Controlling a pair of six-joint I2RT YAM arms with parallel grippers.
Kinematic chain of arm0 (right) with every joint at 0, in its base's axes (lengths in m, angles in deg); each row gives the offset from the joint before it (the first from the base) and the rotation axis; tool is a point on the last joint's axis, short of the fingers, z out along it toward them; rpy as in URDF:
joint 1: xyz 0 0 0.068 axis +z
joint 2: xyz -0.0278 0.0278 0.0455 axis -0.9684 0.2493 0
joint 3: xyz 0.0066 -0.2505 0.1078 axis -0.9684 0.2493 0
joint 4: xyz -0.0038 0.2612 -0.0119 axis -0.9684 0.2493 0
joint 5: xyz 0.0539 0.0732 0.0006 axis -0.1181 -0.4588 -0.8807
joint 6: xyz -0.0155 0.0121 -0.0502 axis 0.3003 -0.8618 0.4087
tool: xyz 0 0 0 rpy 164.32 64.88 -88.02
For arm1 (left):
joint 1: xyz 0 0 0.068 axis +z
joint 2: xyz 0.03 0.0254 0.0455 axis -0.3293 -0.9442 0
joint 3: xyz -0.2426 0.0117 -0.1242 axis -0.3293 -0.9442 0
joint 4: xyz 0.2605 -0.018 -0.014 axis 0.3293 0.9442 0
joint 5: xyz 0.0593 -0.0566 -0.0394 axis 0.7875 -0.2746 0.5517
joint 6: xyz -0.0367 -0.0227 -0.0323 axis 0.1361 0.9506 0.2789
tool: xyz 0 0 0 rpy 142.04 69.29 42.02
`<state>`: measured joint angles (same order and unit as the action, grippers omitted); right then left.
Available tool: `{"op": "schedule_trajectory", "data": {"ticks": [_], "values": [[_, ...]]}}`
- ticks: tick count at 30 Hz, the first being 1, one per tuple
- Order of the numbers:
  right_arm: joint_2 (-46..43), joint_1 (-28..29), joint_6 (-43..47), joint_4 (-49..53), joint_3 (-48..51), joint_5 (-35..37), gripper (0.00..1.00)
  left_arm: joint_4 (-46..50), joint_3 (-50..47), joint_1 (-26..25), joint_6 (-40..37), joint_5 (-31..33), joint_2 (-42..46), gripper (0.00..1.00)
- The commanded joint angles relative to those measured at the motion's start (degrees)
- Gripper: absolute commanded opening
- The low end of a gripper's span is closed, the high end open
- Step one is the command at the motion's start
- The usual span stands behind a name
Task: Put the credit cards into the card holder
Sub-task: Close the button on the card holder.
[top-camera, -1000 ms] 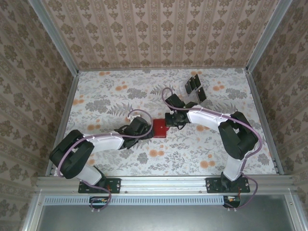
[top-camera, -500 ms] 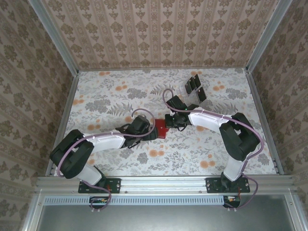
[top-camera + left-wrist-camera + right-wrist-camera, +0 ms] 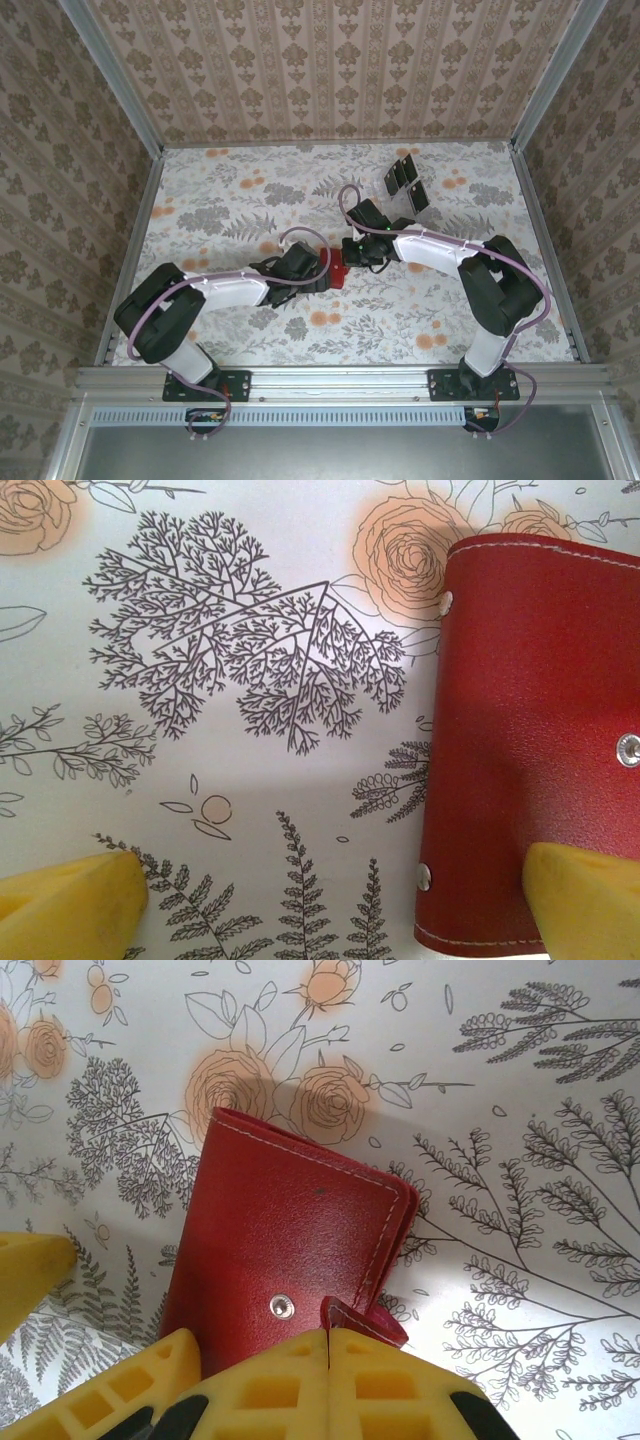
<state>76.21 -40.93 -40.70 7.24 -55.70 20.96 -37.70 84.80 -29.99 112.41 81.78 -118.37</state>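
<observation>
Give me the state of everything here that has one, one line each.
card holder: folded shut, flat on the table, snap tab undone and lifted.
credit cards: outside the holder, grouped at the table's far side.
left gripper: open wide, one jaw over the card holder.
right gripper: shut, right at the snap tab.

Floral tablecloth (image 3: 230, 210), patterned walls (image 3: 330, 70)

The wallet (image 3: 337, 268) lies on the tabletop (image 3: 220, 200). My left claw (image 3: 316, 274) straddles its left edge, my right claw (image 3: 352, 254) meets its right edge, and the cards (image 3: 405, 185) sit behind it to the right, well apart.
</observation>
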Motion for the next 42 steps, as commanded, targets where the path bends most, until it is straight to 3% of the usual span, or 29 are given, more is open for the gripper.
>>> {"op": "schedule_trajectory", "data": {"ticks": [1, 32, 42], "values": [[-0.51, -0.1, 0.85, -1.35, -0.02, -1.99, 0.0, -0.95, -3.03, -0.46, 1.23, -6.07, -5.1, 1.0], [6.25, 3.76, 1.1, 3.36, -4.48, 4.04, 0.0, -6.77, -5.35, -0.46, 2.55, -7.97, -7.36, 1.0], [2.96, 3.78, 1.64, 4.67, -4.59, 6.08, 0.0, -7.28, -5.51, -0.45, 2.64, -8.03, -7.72, 1.0]]}}
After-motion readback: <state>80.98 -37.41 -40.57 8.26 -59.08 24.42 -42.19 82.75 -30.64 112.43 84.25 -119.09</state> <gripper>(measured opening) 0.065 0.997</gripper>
